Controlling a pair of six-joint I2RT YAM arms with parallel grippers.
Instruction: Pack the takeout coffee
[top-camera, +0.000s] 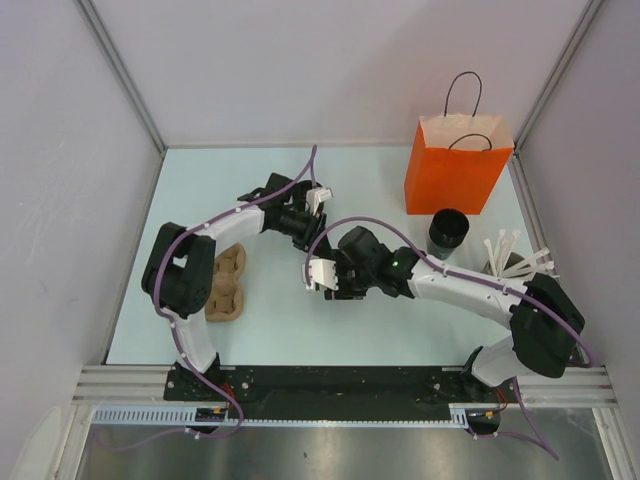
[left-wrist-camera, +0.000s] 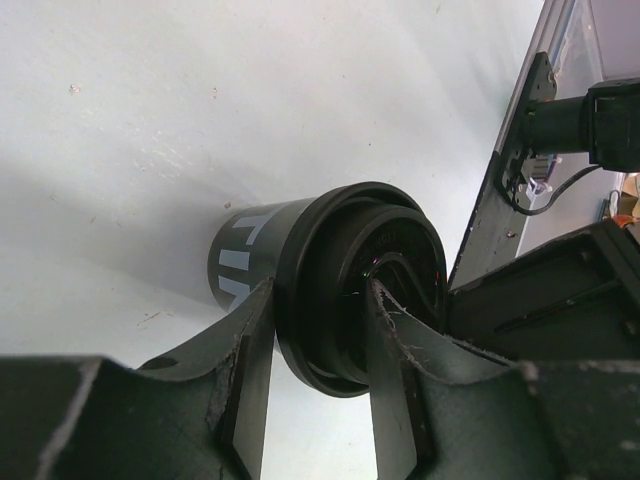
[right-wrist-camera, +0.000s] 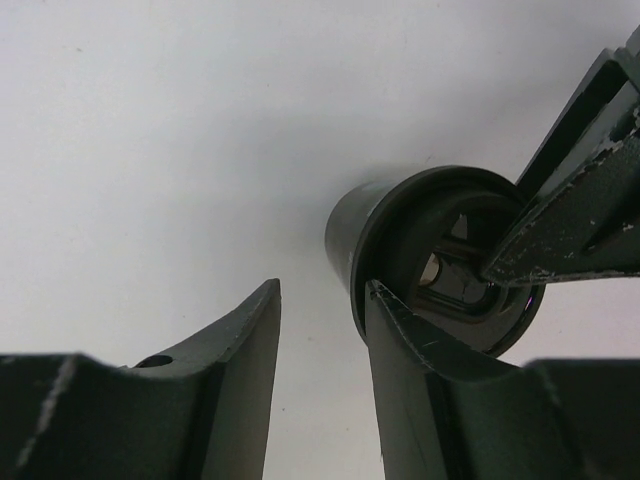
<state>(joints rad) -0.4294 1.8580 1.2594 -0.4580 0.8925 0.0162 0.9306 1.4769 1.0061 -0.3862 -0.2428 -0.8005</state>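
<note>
The takeout coffee (left-wrist-camera: 245, 262) is a small black cup with a round black lid (left-wrist-camera: 320, 250). It stands upright on the white table. My left gripper (left-wrist-camera: 320, 290) straddles the lid's rim, one finger outside the rim and one in the lid's hollow, and looks shut on it. In the right wrist view the same cup (right-wrist-camera: 352, 222) stands to the right of my right gripper (right-wrist-camera: 322, 290), which is open and empty. Its right finger (right-wrist-camera: 410, 350) overlaps the lid's edge. In the top view both grippers (top-camera: 303, 225) (top-camera: 340, 272) meet at mid-table and hide this cup.
A second black cup (top-camera: 448, 230) stands in front of the orange paper bag (top-camera: 456, 172) at the back right. White sticks (top-camera: 515, 255) lie to its right. The brown pulp cup tray (top-camera: 226, 285) lies at the left beside the left arm.
</note>
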